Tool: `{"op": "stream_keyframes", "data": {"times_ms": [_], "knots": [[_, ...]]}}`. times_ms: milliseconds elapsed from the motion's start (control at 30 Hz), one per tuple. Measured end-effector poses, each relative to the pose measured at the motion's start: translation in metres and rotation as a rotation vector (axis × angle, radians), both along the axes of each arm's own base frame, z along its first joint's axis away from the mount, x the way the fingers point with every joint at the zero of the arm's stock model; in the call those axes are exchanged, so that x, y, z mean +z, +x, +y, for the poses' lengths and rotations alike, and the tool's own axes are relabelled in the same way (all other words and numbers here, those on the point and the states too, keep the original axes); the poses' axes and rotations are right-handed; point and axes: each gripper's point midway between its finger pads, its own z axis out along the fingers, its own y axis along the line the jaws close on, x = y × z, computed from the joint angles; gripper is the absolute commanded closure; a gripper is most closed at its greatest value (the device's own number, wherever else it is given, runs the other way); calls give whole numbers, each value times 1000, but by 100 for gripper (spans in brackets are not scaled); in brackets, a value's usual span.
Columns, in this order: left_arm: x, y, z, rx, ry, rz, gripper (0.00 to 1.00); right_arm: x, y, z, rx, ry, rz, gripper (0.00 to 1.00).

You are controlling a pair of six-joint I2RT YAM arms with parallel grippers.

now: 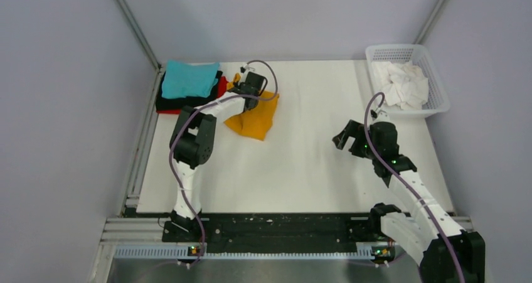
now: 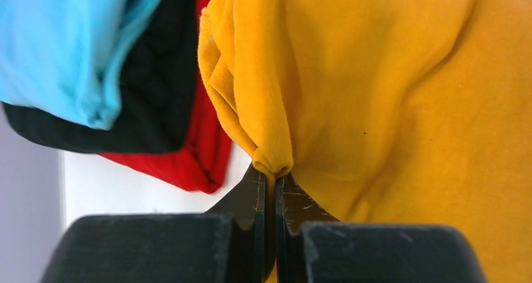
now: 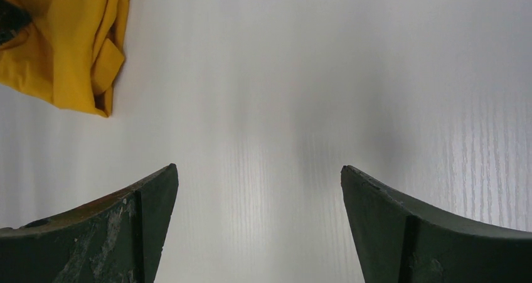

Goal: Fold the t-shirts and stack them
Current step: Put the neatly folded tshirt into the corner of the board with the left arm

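Left gripper (image 2: 271, 176): jaws clamped on a bunched fold of soft mustard-orange cloth t-shirt (image 2: 389, 88) | folded teal-black-red t-shirt stack (image 2: 157, 101) just left of jaws | right gripper (image 3: 258, 170): jaws apart, empty | limp, light, likely sags; better held by edges

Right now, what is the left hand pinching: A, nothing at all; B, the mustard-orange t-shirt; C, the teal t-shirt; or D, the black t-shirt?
B: the left wrist view shows the left hand closed on a bunched fold of the mustard-orange t-shirt.
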Motion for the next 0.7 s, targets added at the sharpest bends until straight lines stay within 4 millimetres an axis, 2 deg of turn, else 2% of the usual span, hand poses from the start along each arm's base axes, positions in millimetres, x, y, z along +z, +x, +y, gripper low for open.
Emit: {"op": "stream_keyframes", "data": {"times_ms": [133, 333, 433, 700], "knots": [[19, 19, 23, 0, 52, -29, 100, -6, 1, -4, -11, -21, 14, 1], [72, 55, 54, 20, 89, -128, 100, -22, 3, -9, -31, -57, 66, 1], [91, 65, 65, 29, 100, -165, 100, -28, 3, -11, -33, -70, 85, 1], [107, 72, 84, 25, 146, -168, 100, -38, 3, -15, -52, -93, 119, 1]]}}
